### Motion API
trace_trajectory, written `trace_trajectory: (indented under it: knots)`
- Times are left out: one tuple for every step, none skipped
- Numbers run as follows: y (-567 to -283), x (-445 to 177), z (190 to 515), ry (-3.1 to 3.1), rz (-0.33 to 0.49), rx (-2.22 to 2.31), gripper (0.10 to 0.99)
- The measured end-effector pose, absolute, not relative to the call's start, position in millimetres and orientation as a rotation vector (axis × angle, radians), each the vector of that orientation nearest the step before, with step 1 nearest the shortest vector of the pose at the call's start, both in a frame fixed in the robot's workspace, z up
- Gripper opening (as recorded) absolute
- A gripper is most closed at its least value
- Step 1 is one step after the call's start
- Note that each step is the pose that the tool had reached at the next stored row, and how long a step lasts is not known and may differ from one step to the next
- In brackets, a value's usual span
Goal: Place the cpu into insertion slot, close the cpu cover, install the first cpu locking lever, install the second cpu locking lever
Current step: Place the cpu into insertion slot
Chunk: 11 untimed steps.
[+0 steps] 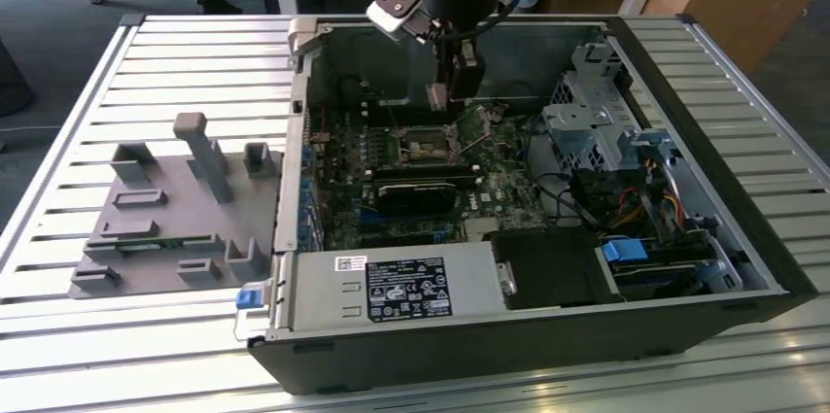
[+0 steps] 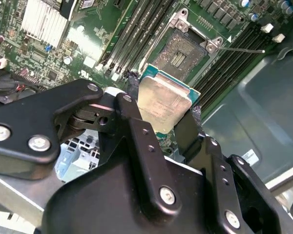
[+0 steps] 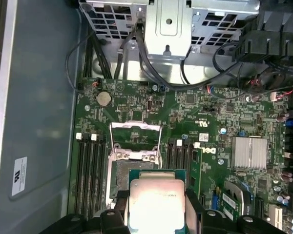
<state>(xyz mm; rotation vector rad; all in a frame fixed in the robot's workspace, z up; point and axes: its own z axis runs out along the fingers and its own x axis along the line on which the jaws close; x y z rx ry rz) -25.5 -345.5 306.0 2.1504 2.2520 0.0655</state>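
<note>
My gripper (image 1: 438, 94) hangs inside the open computer case, shut on the cpu (image 2: 166, 100), a flat square chip with a pale silvery face and a green edge. In both wrist views the black fingers (image 3: 193, 210) clamp the cpu (image 3: 156, 202) on two opposite sides. The chip is held in the air above the motherboard, a little off to one side of the insertion slot (image 2: 178, 53), a square socket with a dark centre (image 1: 425, 147). The cpu cover (image 3: 136, 135), a thin metal frame, stands flipped open beside the slot (image 3: 118, 178). A thin locking lever (image 2: 244, 49) sticks out sideways, unlatched.
The case (image 1: 726, 267) lies open on a slatted table, its walls ringing the board. A black card (image 1: 415, 189), the power supply (image 1: 389, 287) and a drive cage (image 1: 590, 131) crowd the board. Memory slots (image 3: 90, 170) flank the socket. A grey fixture block (image 1: 169, 209) sits at the exterior view's left.
</note>
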Motion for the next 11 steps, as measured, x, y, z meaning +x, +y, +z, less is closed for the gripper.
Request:
trace_trajectory:
  knots:
    - [-345.5,-25.7,304.1,2.253,0.066,2.149,0.541]
    - [-345.5,-25.8,302.3,2.256,0.066,2.146,0.541]
    - [-345.5,-25.9,300.5,2.260,0.066,2.143,0.541]
    - [-345.5,-26.1,298.7,2.262,0.066,2.140,0.541]
    - [-345.4,-26.1,297.1,2.264,0.066,2.138,0.541]
    - [-345.4,-26.2,295.8,2.264,0.066,2.138,0.541]
    - [-345.4,-26.2,294.9,2.264,0.066,2.138,0.541]
    - [-345.4,-26.3,294.2,2.264,0.066,2.138,0.541]
    - [-345.4,-26.3,293.7,2.264,0.066,2.138,0.541]
    - [-345.4,-26.3,293.1,2.264,0.066,2.138,0.541]
    - [-345.3,-26.5,292.3,2.264,0.066,2.138,0.541]
